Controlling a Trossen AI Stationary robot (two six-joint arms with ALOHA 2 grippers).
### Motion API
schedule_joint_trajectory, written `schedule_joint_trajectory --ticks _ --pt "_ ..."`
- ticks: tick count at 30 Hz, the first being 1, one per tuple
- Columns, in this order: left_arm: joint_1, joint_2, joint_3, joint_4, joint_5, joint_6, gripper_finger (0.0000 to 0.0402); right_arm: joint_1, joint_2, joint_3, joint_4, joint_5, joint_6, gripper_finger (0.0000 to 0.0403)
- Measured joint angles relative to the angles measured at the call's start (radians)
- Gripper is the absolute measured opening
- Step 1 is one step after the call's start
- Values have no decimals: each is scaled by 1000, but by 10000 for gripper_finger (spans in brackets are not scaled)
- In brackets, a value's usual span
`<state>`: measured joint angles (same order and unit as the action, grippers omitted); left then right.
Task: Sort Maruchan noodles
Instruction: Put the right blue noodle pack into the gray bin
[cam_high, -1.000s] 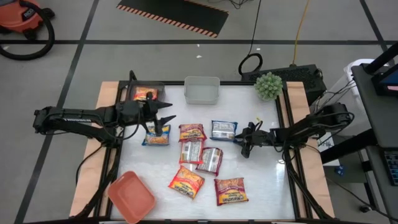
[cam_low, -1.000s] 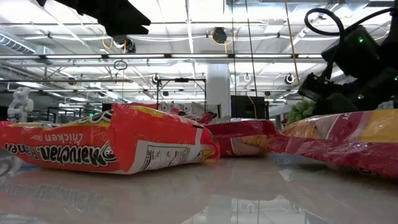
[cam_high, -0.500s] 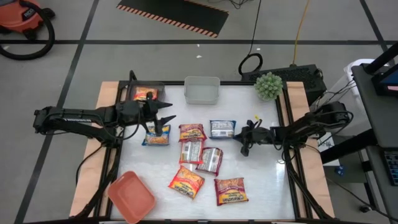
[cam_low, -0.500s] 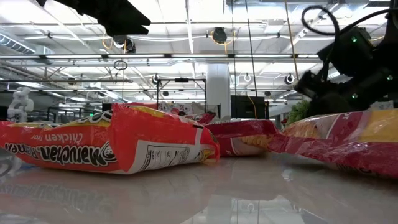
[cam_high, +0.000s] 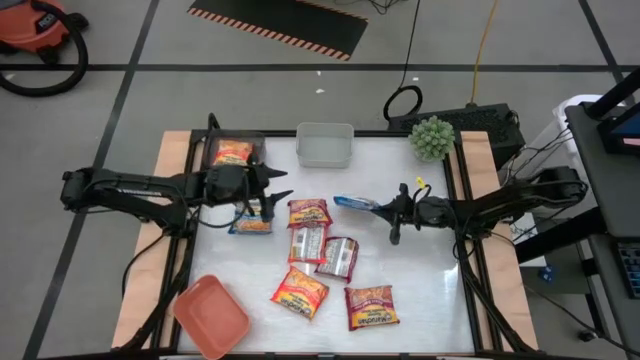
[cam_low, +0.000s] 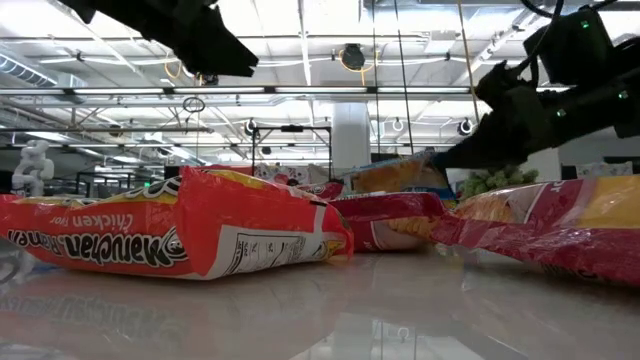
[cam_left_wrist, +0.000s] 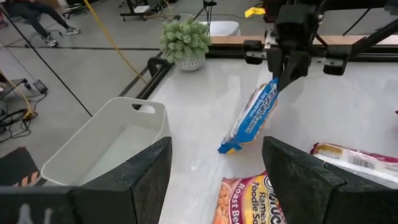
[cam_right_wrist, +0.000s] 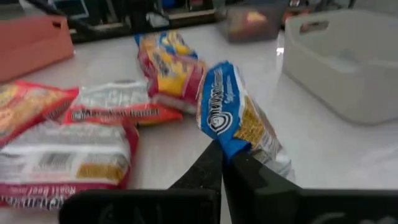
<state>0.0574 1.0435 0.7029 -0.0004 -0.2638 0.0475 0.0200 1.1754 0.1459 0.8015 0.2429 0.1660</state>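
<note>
My right gripper (cam_high: 384, 205) is shut on a blue-and-yellow Maruchan packet (cam_high: 355, 202) and holds it tilted above the table's middle right. Other packets lie flat: a blue one (cam_high: 250, 220), orange ones (cam_high: 309, 212) (cam_high: 300, 292) (cam_high: 371, 306) and silvery-pink ones (cam_high: 307, 243) (cam_high: 339, 258). One orange packet lies in the clear bin (cam_high: 233, 152). My left gripper (cam_high: 280, 182) hovers open above the blue packet at the left and touches nothing; its fingers (cam_left_wrist: 149, 180) stand wide apart. My right gripper pinches the blue packet's end (cam_right_wrist: 233, 149) that faces the table's right side between its two shut fingers (cam_right_wrist: 208, 168). The fingers come almost level from the right. The packet slants down away from them, and its lower end (cam_left_wrist: 226, 147) is close to the table top.
A grey bin (cam_high: 325, 145) stands at the far edge, with the clear bin to its left. A salmon-red bin (cam_high: 211, 316) sits at the near left corner. A small green plant (cam_high: 432, 138) is at the far right. Bare table lies right of the packets.
My right gripper has shut on the end of the blue packet and risen. The packet, which lay flat, is now tipped up at its gripped end. My left gripper has shifted a little toward the table's right, still open.
</note>
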Motion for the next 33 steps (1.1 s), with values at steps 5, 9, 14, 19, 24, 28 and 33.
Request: schedule_joint_trajectory --ticks 5,9,14,19,24,28,33 --pt "-4 76 0 93 0 21 255 0 -54 0 18 23 -29 0" --pt "-22 140 0 168 0 58 255 0 -87 0 18 23 -46 0" --pt "-52 234 0 291 -1 108 255 0 -102 0 35 24 -48 0" --pt "-66 335 0 448 -8 129 255 0 -102 1 47 24 -48 0" --pt "-67 429 10 500 9 167 256 0 -102 1 47 25 -48 0" --pt "-54 495 35 565 12 126 256 0 -102 1 47 25 -48 0" --pt "-52 583 95 574 70 110 256 0 -102 1 48 26 -48 0"
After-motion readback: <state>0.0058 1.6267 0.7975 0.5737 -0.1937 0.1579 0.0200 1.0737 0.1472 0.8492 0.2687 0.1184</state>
